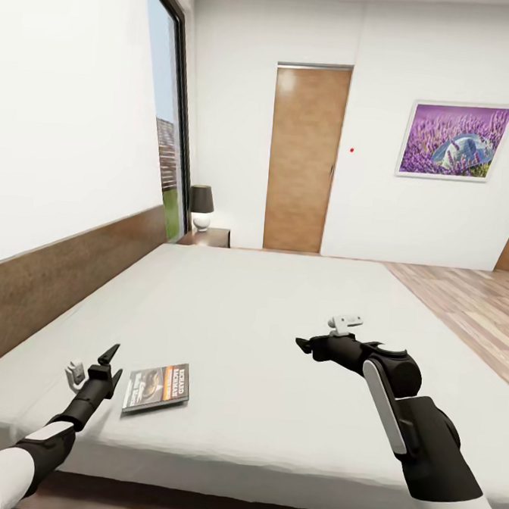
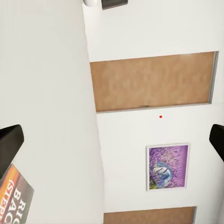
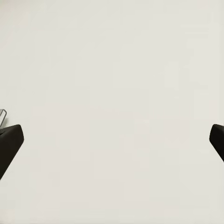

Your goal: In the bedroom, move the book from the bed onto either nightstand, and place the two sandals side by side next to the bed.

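Observation:
The book (image 1: 156, 386), a dark paperback with an orange band, lies flat on the bed (image 1: 265, 323) near its front left corner. One corner of the book (image 2: 14, 198) also shows in the left wrist view. My left gripper (image 1: 104, 359) hovers just left of the book, open and empty, its fingers (image 2: 9, 144) spread wide. Over the middle of the mattress (image 3: 112, 70), well right of the book, my right gripper (image 1: 303, 343) is open and holds nothing. A nightstand (image 1: 206, 237) stands at the bed's far left corner. The sandals are out of view.
A lamp (image 1: 202, 205) sits on the nightstand. The brown headboard (image 1: 55, 278) runs along the left wall toward a tall window (image 1: 168, 127). A wooden door (image 1: 305, 159) and a lavender picture (image 1: 454, 139) are on the far wall. Wood floor (image 1: 464, 299) lies right of the bed.

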Motion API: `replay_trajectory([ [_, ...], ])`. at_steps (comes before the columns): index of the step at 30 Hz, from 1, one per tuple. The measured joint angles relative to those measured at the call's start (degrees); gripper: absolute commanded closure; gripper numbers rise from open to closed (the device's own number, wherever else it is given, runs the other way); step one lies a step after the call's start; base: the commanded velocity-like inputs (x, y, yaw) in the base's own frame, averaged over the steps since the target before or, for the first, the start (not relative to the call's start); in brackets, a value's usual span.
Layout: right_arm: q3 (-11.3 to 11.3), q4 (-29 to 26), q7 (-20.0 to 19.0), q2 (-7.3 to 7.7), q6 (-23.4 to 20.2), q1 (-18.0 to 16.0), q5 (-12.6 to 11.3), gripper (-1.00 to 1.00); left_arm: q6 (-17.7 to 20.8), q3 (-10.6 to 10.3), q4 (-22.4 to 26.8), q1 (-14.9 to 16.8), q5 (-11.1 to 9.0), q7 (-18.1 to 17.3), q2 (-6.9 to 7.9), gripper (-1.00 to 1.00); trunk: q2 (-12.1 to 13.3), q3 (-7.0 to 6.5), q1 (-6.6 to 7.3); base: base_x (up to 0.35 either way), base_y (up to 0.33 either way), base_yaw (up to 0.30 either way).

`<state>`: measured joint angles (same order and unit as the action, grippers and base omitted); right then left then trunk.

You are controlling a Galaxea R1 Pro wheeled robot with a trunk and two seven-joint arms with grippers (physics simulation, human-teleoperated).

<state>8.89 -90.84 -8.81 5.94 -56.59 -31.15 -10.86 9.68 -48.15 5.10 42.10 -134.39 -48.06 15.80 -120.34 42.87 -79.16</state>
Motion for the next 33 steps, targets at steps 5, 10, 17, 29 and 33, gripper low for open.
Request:
replay_trajectory([
  [5,0.2,0.0,0.0,0.0,0.0,-0.1,0.0,-1.0,0.0,0.0,0.0,0.1,0.0,0.3,0.0,-1.0,-2.0,0.9,-1.1,0.0,0.0,0.0],
  [10,0.8,0.0,0.0,0.0,0.0,-0.2,0.0,-1.0,0.0,0.0,0.0,0.1,0.0,0.4,0.0,-1.0,-2.0,0.9,-1.1,0.0,0.0,0.0],
  [17,1.0,0.0,0.0,0.0,-0.1,-0.2,0.0,-1.0,0.0,0.0,0.0,0.1,0.0,0.4,0.0,-1.0,-2.8,1.26,-1.54,0.0,0.0,0.0],
  [29,1.1,0.0,0.0,0.0,-0.1,-0.2,0.0,-1.0,0.0,0.1,0.0,0.1,0.1,0.4,0.02,-1.0,-4.8,2.16,-2.64,0.0,0.0,0.0],
  [33,1.1,0.0,0.0,0.0,-0.1,-0.2,0.0,-1.0,0.0,0.1,0.0,0.1,0.1,0.3,0.07,-1.0,-5.2,2.33,-2.86,0.0,0.0,0.0],
])
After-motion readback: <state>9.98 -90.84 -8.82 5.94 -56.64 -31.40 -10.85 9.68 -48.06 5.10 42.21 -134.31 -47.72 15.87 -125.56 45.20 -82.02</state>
